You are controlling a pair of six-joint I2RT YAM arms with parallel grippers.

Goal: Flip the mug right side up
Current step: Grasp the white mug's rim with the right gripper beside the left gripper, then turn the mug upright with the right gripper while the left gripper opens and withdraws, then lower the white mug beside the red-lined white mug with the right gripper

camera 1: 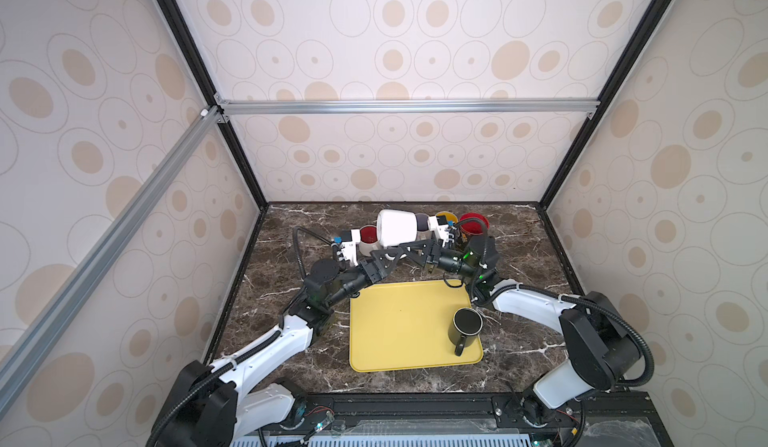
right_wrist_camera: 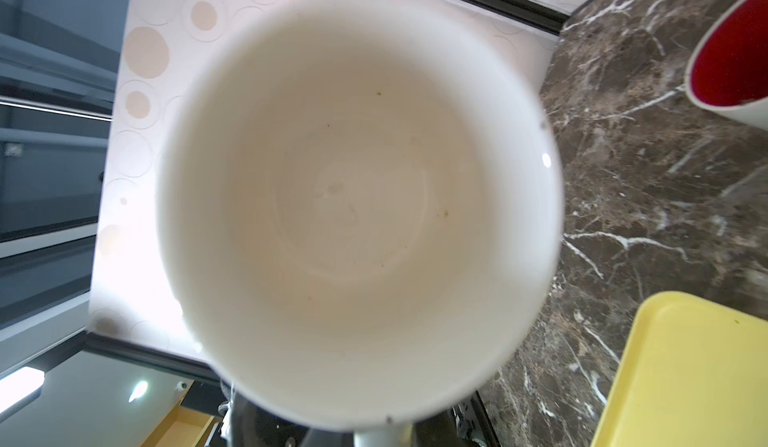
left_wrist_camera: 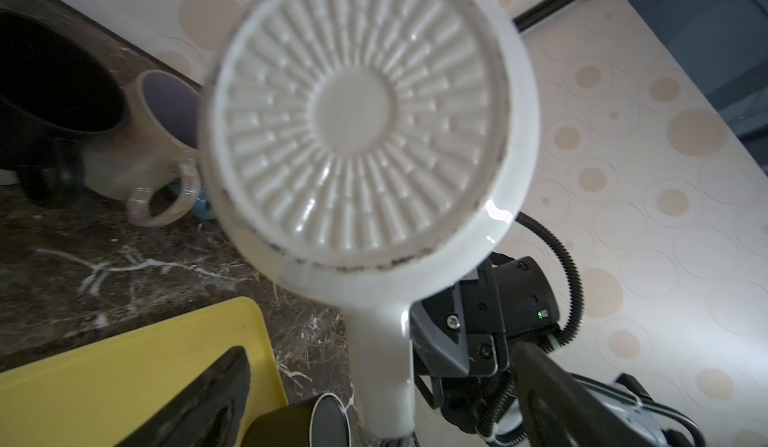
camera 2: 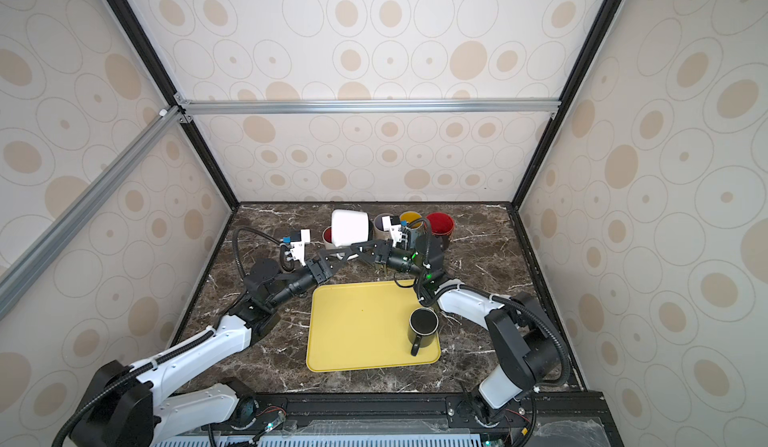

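Above the back of the marble worktop (camera 1: 519,366), your white ceramic mug (camera 1: 397,228) hangs on its side. Your right pincer (left_wrist_camera: 415,328) is clenched on its handle (right_wrist_camera: 376,436); your left pincer (left_wrist_camera: 381,351) stands released. Likely rigid, slick and breakable, so grip the handle.

No writing, label, brand, number or sign can be read anywhere in these views: the glossy white ceramic mug (camera 1: 397,227), the flat yellow plastic tray (camera 1: 399,324) and the glossy black handled mug (camera 1: 466,324) standing on it show no legible marks.
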